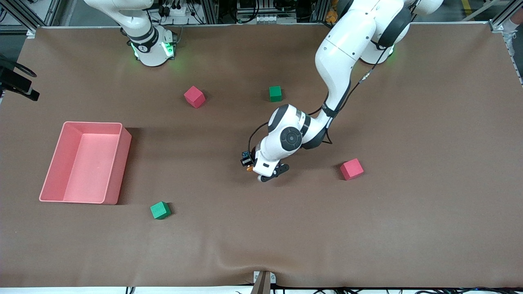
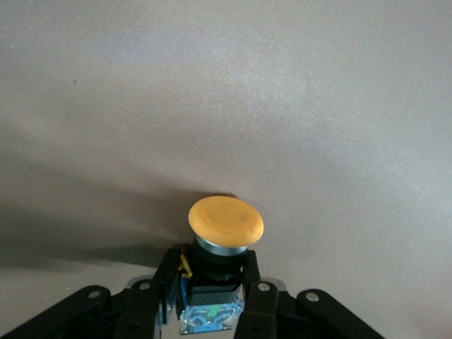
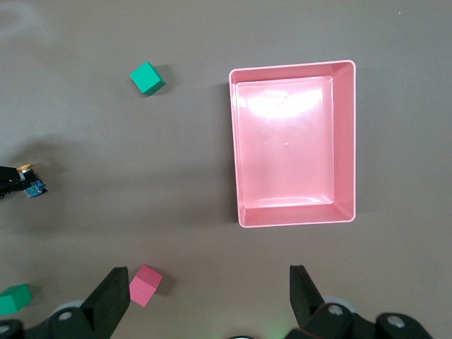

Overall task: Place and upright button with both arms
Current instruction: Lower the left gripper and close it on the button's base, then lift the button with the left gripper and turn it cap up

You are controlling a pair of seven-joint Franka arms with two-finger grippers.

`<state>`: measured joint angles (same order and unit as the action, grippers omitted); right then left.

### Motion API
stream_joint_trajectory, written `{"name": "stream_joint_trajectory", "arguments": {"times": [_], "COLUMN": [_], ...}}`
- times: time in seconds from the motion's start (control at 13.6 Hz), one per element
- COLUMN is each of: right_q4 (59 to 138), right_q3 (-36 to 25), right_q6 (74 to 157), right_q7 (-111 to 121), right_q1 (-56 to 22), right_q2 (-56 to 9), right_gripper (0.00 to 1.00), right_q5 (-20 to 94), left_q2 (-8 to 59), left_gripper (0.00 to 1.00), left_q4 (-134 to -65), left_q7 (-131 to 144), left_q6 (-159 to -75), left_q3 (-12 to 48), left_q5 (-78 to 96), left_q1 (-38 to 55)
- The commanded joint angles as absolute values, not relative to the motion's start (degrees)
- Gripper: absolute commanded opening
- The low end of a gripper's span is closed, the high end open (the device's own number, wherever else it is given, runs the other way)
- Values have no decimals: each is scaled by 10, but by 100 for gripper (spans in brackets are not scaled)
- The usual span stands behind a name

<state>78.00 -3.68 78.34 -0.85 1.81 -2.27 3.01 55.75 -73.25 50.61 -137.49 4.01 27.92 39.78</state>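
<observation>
- You've got the small push-button with a round orange cap on a black and blue body (image 2: 224, 233) lying on its side near mid-table.
- Its body sits clamped between the left gripper's (image 2: 212, 282) black fingers.
- Its cap points clear of the fingertips, just above the brown mat.

Brown-covered table (image 1: 408, 228): pink bin (image 1: 115, 163), two red cubes (image 1: 194, 96) (well apart), two green cubes (image 1: 160, 210).

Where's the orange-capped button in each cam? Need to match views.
Front: button at mid-table, mostly hidden under the left gripper, which is shut on it.
Left wrist: button between the fingers, cap facing the camera.
Right wrist: tiny, at picture edge.
Shared landmark, front and right wrist: pink bin.
</observation>
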Motion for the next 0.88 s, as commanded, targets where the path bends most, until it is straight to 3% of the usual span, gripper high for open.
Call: {"name": "stream_joint_trajectory", "arguments": {"times": [0.0,0.37,0.81], "right_q4": [783,783,783], "right_q3": [-31,-31,-30], "right_q6": [787,787,786], "right_q7": [-9,-9,-6], "right_q1": [29,29,25], "right_q2": [-17,-17,-17], "right_gripper": [100,100,100], "right_q5": [38,39,35], "left_q2": [535,488,440], "left_gripper": [0,0,0], "left_q4": [-722,-727,-728], "left_q7": [512,526,718], "left_q6": [-1346,-1343,-1324], "left_q3": [20,15,16], "left_q5": [281,245,27], "left_q1": [399,405,446]}}
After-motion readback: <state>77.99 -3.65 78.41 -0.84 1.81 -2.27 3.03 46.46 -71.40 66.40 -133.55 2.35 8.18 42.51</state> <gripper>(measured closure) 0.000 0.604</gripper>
